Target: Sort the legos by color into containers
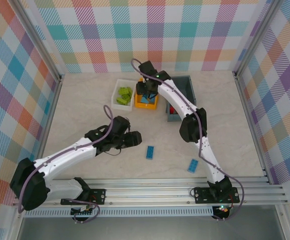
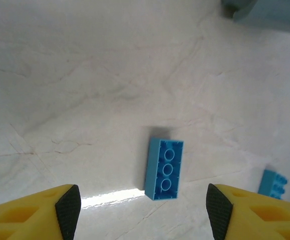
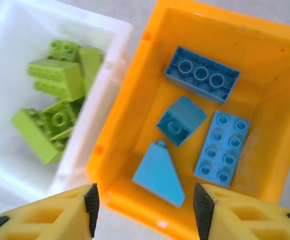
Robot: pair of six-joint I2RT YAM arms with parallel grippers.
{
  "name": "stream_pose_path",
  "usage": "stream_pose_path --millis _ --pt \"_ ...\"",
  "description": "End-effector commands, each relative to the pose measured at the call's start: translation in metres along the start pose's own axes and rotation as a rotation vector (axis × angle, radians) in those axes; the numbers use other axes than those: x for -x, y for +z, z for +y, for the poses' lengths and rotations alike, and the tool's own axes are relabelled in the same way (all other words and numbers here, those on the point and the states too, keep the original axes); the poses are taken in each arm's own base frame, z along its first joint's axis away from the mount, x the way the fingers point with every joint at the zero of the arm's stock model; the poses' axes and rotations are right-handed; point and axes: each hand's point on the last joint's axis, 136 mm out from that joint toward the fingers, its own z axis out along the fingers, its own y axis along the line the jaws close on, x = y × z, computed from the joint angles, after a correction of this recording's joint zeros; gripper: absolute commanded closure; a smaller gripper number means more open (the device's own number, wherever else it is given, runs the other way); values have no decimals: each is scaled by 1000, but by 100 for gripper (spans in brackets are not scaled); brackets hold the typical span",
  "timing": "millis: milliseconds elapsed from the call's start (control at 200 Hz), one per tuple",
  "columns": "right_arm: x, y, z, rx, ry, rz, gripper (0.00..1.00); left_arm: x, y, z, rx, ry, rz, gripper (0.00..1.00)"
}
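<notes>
Blue legos (image 3: 201,75) in orange bin (image 3: 265,50), green legos (image 3: 54,77) in white tray (image 3: 14,35)

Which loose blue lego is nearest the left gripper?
The blue plastic brick just right of the left gripper; the second blue brick lies farther right.

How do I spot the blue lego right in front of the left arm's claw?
Start on the pale marbled tabletop, where two small blue plastic bricks lie loose. The blue brick you want lies near the middle, straight ahead of the left arm's open yellow claw. The other blue brick lies farther right, close beside the right arm.
</notes>
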Motion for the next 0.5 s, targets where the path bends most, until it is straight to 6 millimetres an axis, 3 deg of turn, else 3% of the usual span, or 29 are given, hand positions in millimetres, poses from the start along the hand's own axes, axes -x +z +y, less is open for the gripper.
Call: stream_pose_path --millis 0,60,175,500 --pt "31 -96 8 25 26 -141 46 -14 15 2 62 81 22 29" --pt "23 -121 1 27 60 -166 46 -21 25 -1 85 111 44 28" --pt "-17 -163 -18 28 130 -165 45 -33 47 -11 124 176 78 27" --pt "-185 -238 -64 73 257 15 42 -44 89 -27 184 293 142 27"
